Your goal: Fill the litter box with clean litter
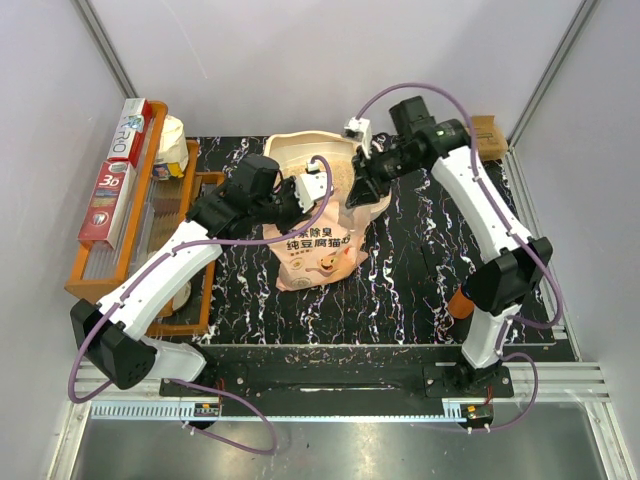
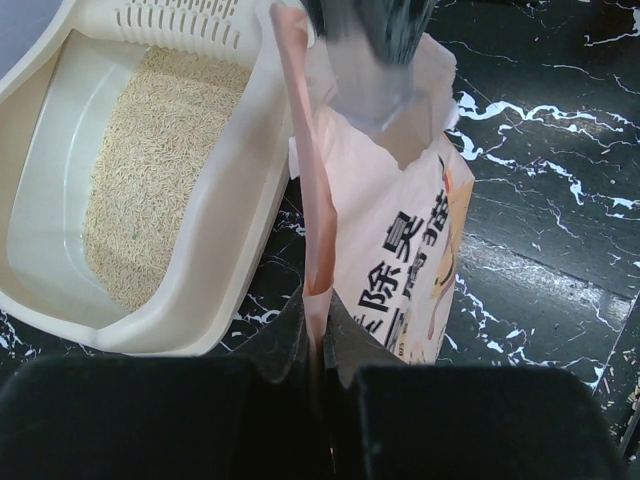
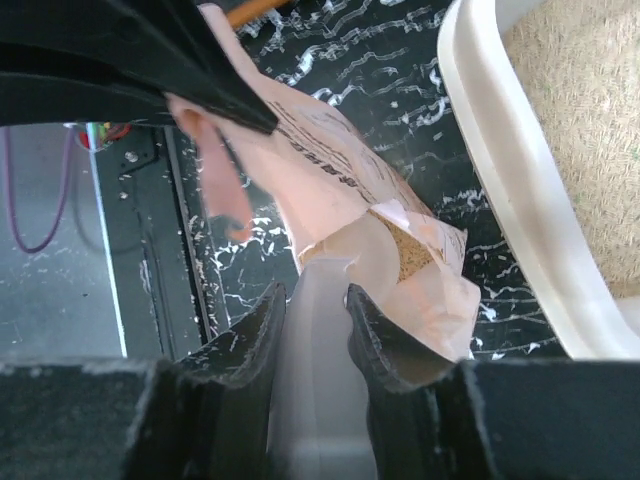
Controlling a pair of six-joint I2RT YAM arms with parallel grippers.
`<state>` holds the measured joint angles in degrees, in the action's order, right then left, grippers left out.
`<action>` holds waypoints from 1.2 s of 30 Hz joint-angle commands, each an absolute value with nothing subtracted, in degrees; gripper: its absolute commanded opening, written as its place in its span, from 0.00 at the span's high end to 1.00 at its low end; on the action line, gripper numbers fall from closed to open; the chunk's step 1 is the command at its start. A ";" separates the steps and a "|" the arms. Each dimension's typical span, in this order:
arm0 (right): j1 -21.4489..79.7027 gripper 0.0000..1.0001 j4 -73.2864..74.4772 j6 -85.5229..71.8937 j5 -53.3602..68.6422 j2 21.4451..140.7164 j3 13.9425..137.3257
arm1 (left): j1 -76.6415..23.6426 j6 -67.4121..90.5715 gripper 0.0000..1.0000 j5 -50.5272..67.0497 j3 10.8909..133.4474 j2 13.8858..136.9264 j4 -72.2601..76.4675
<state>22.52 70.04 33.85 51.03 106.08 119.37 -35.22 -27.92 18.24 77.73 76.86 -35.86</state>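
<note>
The cream litter box (image 2: 215,240) holds a layer of tan clean litter (image 2: 150,170) and stands just behind the pink-and-white litter bag (image 1: 315,250). My left gripper (image 2: 321,345) is shut on the bag's (image 2: 410,250) open top edge and holds it upright. My right gripper (image 3: 316,300) is shut on the handle of a translucent white scoop (image 3: 320,340), whose bowl is pushed into the bag's mouth. Some litter (image 3: 405,245) shows inside the bag. In the top view both grippers meet over the bag, left gripper (image 1: 308,190), right gripper (image 1: 358,192).
An orange wooden tray (image 1: 85,275) at the left carries long boxes (image 1: 118,170) and a cup (image 1: 172,145). A cardboard box (image 1: 488,135) sits at the back right. The litter box rim (image 3: 510,190) runs close by the right gripper.
</note>
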 commanded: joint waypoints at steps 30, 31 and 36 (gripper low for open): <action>33.75 1.00 38.59 -6.06 11.51 97.82 84.65 | -35.16 -15.92 1.00 23.38 81.74 76.20 -27.60; 33.84 1.00 38.06 -6.67 12.04 98.26 83.86 | -35.24 -15.39 1.00 23.38 81.74 76.11 -27.51; 33.75 1.00 35.51 -11.07 23.10 100.46 81.56 | -35.77 -14.15 1.00 23.55 81.74 76.03 -27.42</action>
<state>33.65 36.51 -7.64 16.78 99.11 84.55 -35.44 -17.12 21.23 78.02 77.08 -35.86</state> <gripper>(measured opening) 0.321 0.071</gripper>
